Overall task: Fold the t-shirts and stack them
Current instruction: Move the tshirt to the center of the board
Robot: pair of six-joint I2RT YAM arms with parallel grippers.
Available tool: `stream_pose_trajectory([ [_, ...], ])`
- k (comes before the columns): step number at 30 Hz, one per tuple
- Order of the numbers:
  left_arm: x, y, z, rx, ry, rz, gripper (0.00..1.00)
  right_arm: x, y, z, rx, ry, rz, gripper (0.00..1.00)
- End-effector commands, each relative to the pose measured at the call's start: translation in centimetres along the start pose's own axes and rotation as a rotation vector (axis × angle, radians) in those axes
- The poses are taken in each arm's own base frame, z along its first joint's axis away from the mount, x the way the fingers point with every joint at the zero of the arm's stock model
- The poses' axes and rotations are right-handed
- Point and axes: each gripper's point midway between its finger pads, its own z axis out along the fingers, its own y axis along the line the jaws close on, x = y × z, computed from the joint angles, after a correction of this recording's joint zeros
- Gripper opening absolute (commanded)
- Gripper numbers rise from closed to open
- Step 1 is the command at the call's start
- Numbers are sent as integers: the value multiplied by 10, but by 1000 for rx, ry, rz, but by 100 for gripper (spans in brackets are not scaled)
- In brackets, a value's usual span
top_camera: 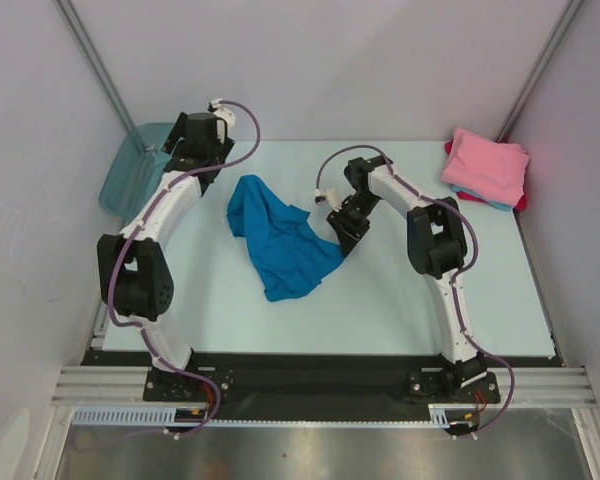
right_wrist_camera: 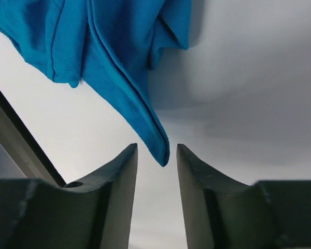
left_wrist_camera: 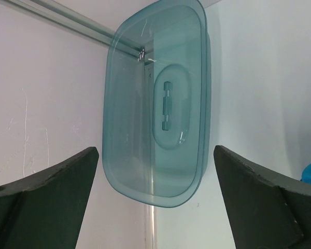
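Note:
A bright blue t-shirt lies crumpled on the table's middle. My right gripper is at its right corner. In the right wrist view the gripper stands narrowly open, and the pointed tip of the blue shirt reaches just between the fingertips without being clamped. A folded pink t-shirt tops a stack at the back right, with light blue and red edges under it. My left gripper is wide open and empty at the back left, as the left wrist view also shows.
A translucent teal plastic tub leans at the back left wall, right in front of the left gripper; it takes up the upper middle of the left wrist view. Grey walls close the sides and back. The pale table ends at a black strip in front.

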Motion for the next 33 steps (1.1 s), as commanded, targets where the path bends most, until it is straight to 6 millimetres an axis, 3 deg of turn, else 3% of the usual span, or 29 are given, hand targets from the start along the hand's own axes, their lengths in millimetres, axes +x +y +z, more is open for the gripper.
stream_pose_trajectory([
  [1, -25, 11, -9, -22, -57, -57, 100, -8, 5, -6, -4, -28, 0, 40],
  [3, -25, 10, -9, -18, -56, -58, 100, -9, 5, -9, 14, -30, 0, 28],
  [6, -24, 7, -10, -15, -54, -59, 100, -11, -2, -14, 61, -34, -11, 0],
  [9, -23, 5, -9, -9, -52, -55, 100, -11, -10, -21, 123, -33, 3, 0],
  [10, -23, 4, -9, -10, -50, -54, 100, -12, -26, -27, 205, -36, 4, 0],
  [12, -22, 4, -10, -8, -50, -51, 100, -18, -40, -44, 322, -65, 19, 0],
  [13, -22, 4, -10, -6, -51, -51, 100, -20, -66, -60, 485, -62, 15, 0],
  [14, -21, 3, -10, -4, -47, -48, 100, -21, -79, -73, 575, -62, 17, 0],
  [15, -21, 2, -10, -2, -49, -47, 100, -35, -95, -96, 702, -115, 2, 0],
  [16, -20, 2, -10, -1, -47, -45, 100, -28, -114, -121, 854, -82, 22, 0],
  [18, -19, -1, -10, 5, -45, -39, 100, -29, -131, -158, 1004, -102, 29, 0],
  [19, -20, -1, -10, 6, -47, -37, 100, -35, -142, -195, 1157, -122, 14, 0],
  [21, -21, -2, -10, 8, -49, -35, 100, -48, -156, -246, 1351, -198, -2, 0],
  [22, -21, -1, -10, 7, -51, -37, 100, -45, -154, -278, 1483, -195, 16, 0],
  [23, -20, -2, -10, 9, -47, -36, 100, -41, -159, -290, 1555, -127, -54, 0],
  [24, -21, -3, -10, 11, -49, -37, 100, -54, -160, -325, 1701, -221, -61, 0],
  [26, -19, -6, -10, 19, -47, -34, 100, -49, -157, -356, 1867, -128, -114, 0],
  [27, -18, -7, -10, 22, -45, -34, 100, -55, -151, -380, 1971, -204, -101, 0],
  [32, -18, -15, -6, 52, -50, 0, 100, -48, -145, -419, 2182, -204, -110, 0],
  [33, -18, -22, -4, 83, -60, 18, 100, -51, -133, -439, 2266, -246, -112, 0],
])
